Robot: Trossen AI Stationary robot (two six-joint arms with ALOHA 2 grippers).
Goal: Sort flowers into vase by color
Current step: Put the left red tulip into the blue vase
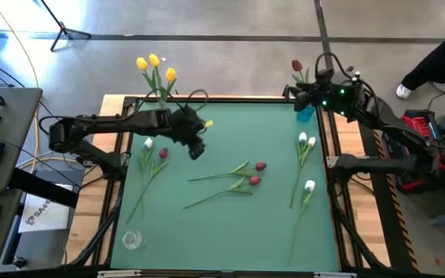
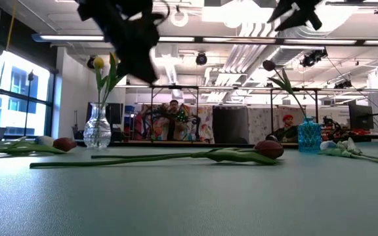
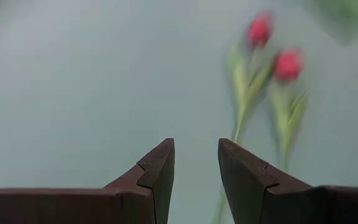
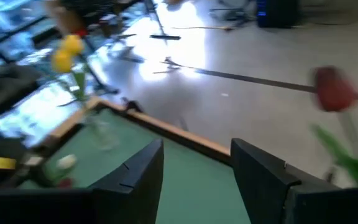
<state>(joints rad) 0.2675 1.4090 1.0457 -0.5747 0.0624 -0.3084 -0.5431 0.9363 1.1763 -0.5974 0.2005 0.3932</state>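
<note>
Right now two dark red tulips point(image 1: 255, 173) lie mid-counter point(image 1: 230, 224), stems running lengthwise toward the L side, heads to the R. L gripper point(image 1: 195, 147) hovers just above-left of them, jaws parted, empty, so L arm is nearer. R gripper point(image 1: 304, 91), released, hangs by blue vase point(image 1: 306, 113).

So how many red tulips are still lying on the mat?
3: two dark red artificial tulips at mat centre, one at left beside a white tulip. None looks hidden.
</note>
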